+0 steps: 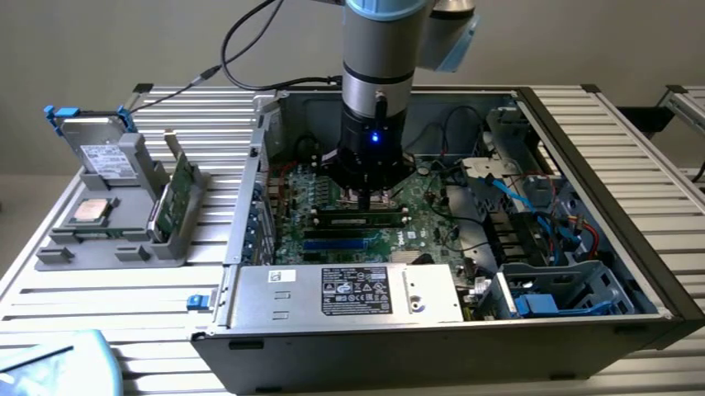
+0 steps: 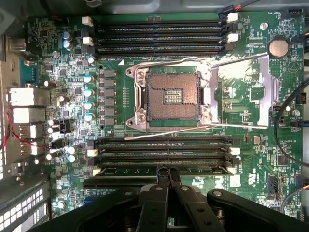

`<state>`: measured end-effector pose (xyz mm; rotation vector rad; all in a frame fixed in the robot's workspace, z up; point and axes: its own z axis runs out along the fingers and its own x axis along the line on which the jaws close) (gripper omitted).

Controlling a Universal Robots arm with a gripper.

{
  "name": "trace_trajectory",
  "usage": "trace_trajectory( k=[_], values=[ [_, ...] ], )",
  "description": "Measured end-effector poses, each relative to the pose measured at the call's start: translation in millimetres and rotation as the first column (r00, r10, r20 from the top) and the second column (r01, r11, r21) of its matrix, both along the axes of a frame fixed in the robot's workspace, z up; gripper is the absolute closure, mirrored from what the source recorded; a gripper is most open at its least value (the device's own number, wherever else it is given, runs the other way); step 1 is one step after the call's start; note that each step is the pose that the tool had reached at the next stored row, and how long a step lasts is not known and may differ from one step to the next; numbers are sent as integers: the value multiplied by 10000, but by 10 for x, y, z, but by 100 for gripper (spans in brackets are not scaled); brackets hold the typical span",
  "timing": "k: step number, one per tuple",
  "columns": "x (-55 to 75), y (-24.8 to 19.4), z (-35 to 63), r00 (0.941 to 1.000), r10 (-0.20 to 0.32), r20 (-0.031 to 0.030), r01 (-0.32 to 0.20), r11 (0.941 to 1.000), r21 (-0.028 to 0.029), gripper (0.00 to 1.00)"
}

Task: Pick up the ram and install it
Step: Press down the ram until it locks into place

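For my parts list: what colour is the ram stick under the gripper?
Dark green; the ram under the shut gripper shows best in the exterior view.

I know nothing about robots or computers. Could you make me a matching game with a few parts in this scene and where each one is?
Things:
1. long dark-green ram stick
2. square silver-and-tan processor chip
3. silver power supply box with black label
4. square metal-framed processor socket

Places:
A. on the grey holder outside the case
B. empty, in the middle of the green motherboard
C. seated in the board under the shut gripper
D. inside the case, nearest the exterior camera

Pairs: 1-C, 2-A, 3-D, 4-B
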<state>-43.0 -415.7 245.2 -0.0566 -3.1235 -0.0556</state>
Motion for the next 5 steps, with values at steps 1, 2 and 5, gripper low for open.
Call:
trace_trajectory(
  k=[1, 2, 5],
  values=[
    [0, 0, 0, 10000, -2, 0, 2, 10000, 0, 89],
    [0, -7, 0, 10000, 0, -1, 0, 10000, 0, 89],
    [0, -14, 0, 10000, 0, 0, 0, 10000, 1, 89]
  ],
)
